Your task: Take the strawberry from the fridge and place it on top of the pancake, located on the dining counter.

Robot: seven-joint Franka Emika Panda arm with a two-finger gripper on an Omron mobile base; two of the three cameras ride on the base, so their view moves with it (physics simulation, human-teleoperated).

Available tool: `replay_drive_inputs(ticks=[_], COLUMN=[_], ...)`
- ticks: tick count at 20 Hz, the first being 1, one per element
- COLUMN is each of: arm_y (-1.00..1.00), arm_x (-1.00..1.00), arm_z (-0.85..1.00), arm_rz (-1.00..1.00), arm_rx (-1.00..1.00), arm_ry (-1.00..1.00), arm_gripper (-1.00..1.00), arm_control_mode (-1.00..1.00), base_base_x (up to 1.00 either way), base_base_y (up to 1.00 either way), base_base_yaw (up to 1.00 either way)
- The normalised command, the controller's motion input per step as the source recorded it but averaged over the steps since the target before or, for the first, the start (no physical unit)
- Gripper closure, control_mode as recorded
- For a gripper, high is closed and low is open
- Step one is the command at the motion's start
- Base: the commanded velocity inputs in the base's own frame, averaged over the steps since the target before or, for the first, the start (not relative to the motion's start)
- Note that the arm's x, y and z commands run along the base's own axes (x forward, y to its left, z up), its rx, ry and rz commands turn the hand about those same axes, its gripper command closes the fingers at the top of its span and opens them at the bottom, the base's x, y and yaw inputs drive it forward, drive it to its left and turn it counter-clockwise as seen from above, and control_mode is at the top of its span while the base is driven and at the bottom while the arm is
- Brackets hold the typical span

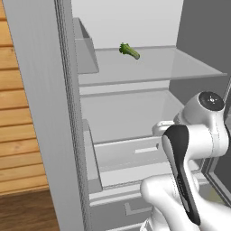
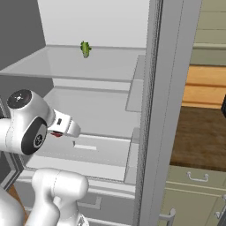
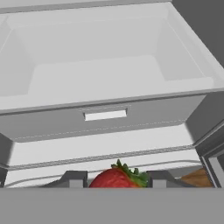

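Red and close against the lens, the strawberry [image 3: 114, 178] sits at the bottom centre of the hand view, its green leafy cap turned toward the right. It lies between the two dark fingertips [image 3: 73, 178] of the gripper [image 3: 116, 179], which pinch it from either side. In the right base view a small red spot of the strawberry [image 2: 56, 134] shows at centre left, tucked under the white hand.

Behind the fruit, filling the upper part of the hand view, is the pale open bin [image 3: 105, 65] inside the fridge [image 1: 40, 113], with a light slot handle on its grey front wall. In the left base view the fridge stands open, and a green leafy vegetable [image 1: 130, 51] lies on the glass shelf [image 1: 180, 67] at upper centre. A wood-plank wall [image 1: 13, 113] runs along the left edge.
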Motion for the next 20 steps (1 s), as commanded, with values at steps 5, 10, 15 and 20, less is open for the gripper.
replay_drive_inputs(ticks=[5,10,15,20], arm_y=[0.00,0.00,0.00,0.00], arm_x=[0.00,0.00,0.00,0.00], arm_z=[0.00,0.00,0.00,0.00], arm_rz=[0.00,0.00,0.00,0.00], arm_rx=[0.00,0.00,0.00,0.00], arm_ry=[0.00,0.00,0.00,0.00], arm_gripper=[1.00,1.00,1.00,1.00], arm_control_mode=[1.00,1.00,1.00,1.00], base_base_x=[-0.01,-0.33,-0.57,-0.59], base_base_y=[0.01,0.02,0.00,-0.01], base_base_yaw=[0.06,0.28,0.31,0.43])
